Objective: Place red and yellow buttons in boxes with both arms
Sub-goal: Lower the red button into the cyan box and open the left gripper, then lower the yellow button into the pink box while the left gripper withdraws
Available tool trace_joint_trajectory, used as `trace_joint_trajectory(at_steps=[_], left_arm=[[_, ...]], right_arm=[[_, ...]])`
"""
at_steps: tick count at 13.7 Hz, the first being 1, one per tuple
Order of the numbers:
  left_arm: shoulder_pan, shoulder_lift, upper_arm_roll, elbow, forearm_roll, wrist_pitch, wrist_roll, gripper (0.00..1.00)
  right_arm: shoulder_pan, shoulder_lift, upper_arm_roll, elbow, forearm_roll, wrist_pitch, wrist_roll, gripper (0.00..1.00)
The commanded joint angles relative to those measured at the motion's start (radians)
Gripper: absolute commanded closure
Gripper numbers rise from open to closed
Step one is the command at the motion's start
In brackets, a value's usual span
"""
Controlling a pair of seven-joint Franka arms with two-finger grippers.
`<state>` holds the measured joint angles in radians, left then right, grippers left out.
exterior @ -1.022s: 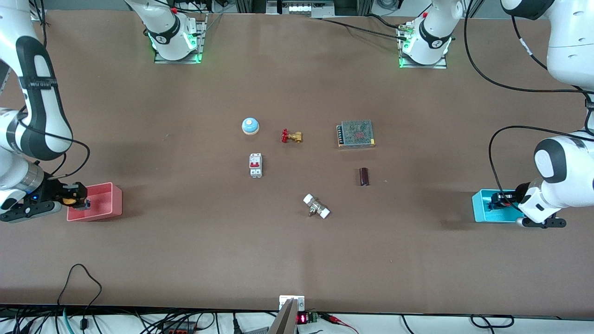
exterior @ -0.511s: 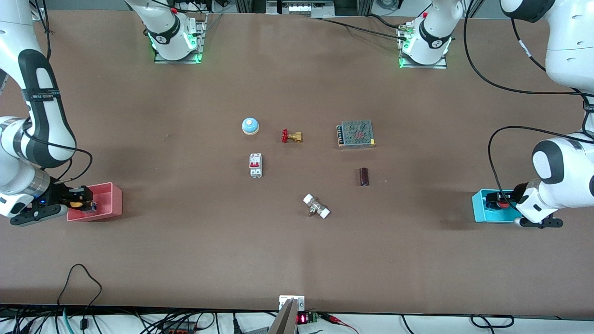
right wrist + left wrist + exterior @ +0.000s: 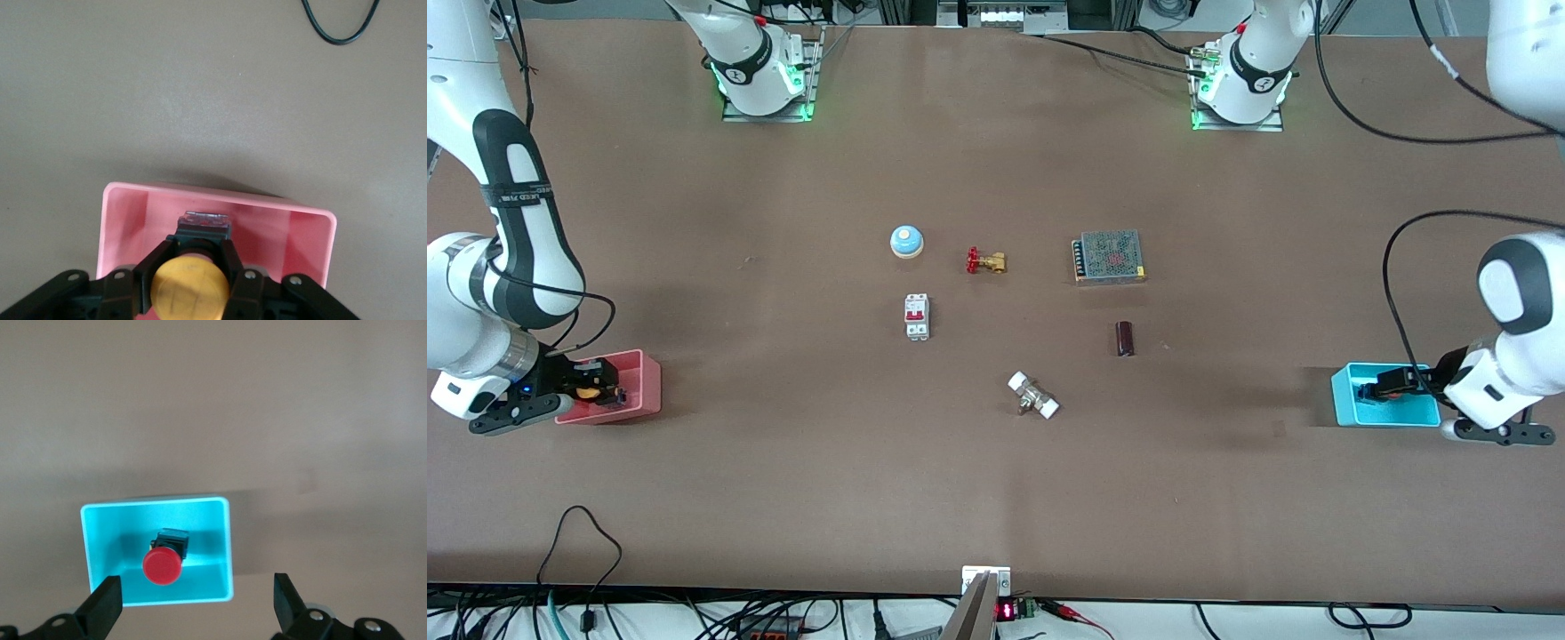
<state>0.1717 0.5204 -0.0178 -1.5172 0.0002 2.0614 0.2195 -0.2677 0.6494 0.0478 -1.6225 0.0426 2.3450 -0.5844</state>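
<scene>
A glossy red button with a round cap rests in the smooth cyan box, under the spread left pincer. The right pincer pinches a matte yellow button over the pink box on the brown table.

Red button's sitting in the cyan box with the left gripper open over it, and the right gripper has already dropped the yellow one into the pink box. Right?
Not quite. The right gripper is shut on the yellow button, holding it over the pink box; the right wrist view shows its fingers clamped on it. The rest holds: the red button lies in the cyan box with the left gripper open above.
</scene>
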Motion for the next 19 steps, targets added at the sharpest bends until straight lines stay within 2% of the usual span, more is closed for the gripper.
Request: trace_joint_trajectory(at_steps=[1,3,4,6,9,11,13,17,19], left_arm=[[-0.047,-0.089,0.009,-0.026,-0.014,-0.014,-0.047,0.0],[-0.13,-0.158,0.06,-0.031,-0.012,-0.049,-0.129,0.0],[-0.15,-0.195,0.07,-0.031,-0.015,-0.103,-0.173,0.0],[-0.147,-0.265,0.061,-0.031,-0.031,-0.182,-0.227,0.0],[-0.107,-0.33,0.047,-0.031,-0.092,-0.251,-0.223,0.0],[-0.069,-0.333,-0.006,-0.021,-0.086,-0.257,-0.229,0.0],[-0.086,-0.332,0.004,-0.017,-0.08,-0.305,-0.235,0.0],[-0.089,-0.352,-0.005,-0.017,-0.077,-0.325,-0.249,0.0],[-0.086,-0.364,-0.005,-0.017,-0.081,-0.343,-0.253,0.0]], right_arm=[[-0.008,0.013,0.009,0.013,0.026,0.007,-0.028,0.75],[-0.007,0.018,0.009,0.013,0.026,0.007,-0.028,0.72],[-0.007,0.019,0.009,0.013,0.026,0.008,-0.028,0.66],[-0.007,0.021,0.009,0.013,0.026,0.016,-0.028,0.61],[-0.007,0.024,0.009,0.012,0.026,0.019,-0.028,0.6],[-0.007,0.026,0.01,0.012,0.026,0.019,-0.029,0.56],[-0.008,0.027,0.009,0.012,0.026,0.019,-0.029,0.51],[-0.008,0.032,0.009,0.01,0.026,0.022,-0.029,0.5],[-0.008,0.03,0.009,0.01,0.025,0.025,-0.029,0.43]])
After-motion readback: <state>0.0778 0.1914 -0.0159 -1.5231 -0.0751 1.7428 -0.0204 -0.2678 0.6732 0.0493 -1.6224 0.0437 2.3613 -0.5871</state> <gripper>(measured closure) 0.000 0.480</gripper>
